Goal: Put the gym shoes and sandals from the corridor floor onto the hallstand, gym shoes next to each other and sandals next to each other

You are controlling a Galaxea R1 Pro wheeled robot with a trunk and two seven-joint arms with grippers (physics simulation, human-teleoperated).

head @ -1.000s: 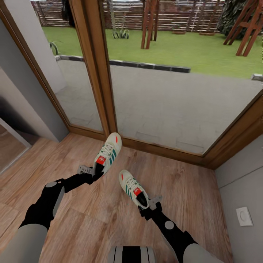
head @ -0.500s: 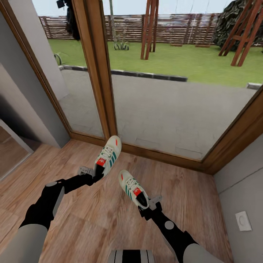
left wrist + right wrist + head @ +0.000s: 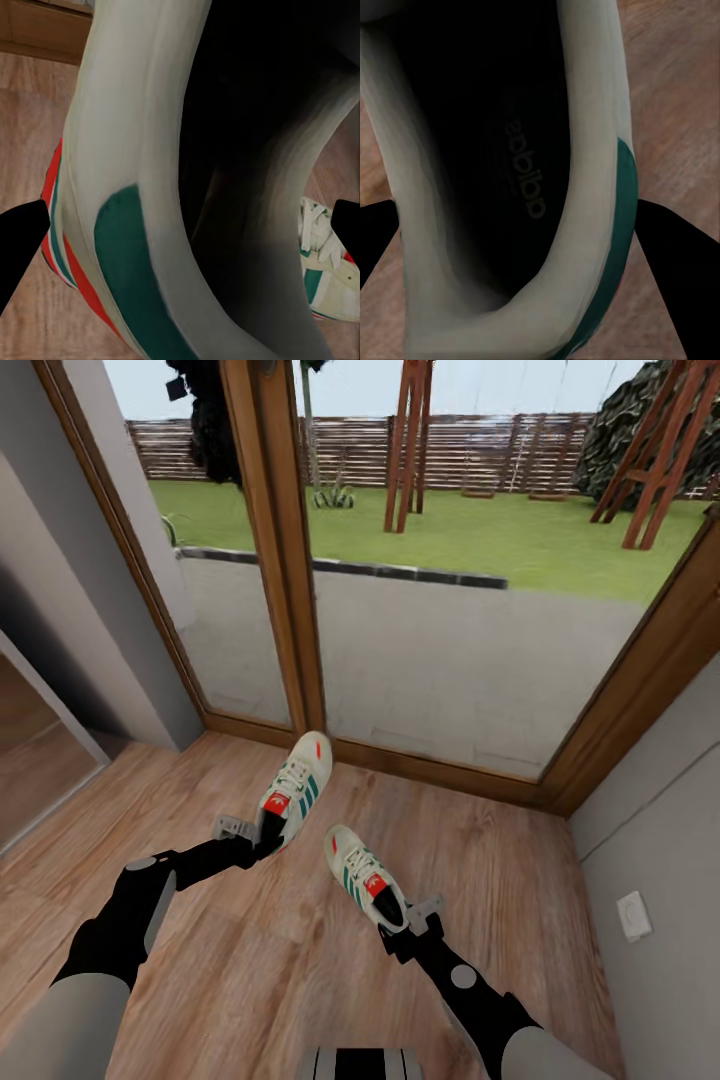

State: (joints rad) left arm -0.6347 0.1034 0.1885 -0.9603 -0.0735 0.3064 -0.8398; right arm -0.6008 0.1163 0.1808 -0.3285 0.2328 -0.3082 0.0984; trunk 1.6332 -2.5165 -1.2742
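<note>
One gym shoe (image 3: pixel 296 787) was gripped at its heel by the left claw (image 3: pixel 262 840); the other gym shoe (image 3: pixel 364 875), at 4 o'clock from it, by the right claw (image 3: pixel 398 930), both above the corridor floor (image 3: pixel 250 960).

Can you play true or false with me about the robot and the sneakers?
1. Each gripper holds one gym shoe. True: the left gripper grips one gym shoe, and the right gripper grips the other gym shoe.
2. The shoes are blue with yellow stripes. False: they are white with green stripes and red-orange tabs.
3. The sneakers already sit on a shoe rack. False: they are held over the wooden floor.
4. A big window looks out on green grass. True.
5. The shoe in the right gripper is upside down. False: its opening faces up, laces showing.
</note>
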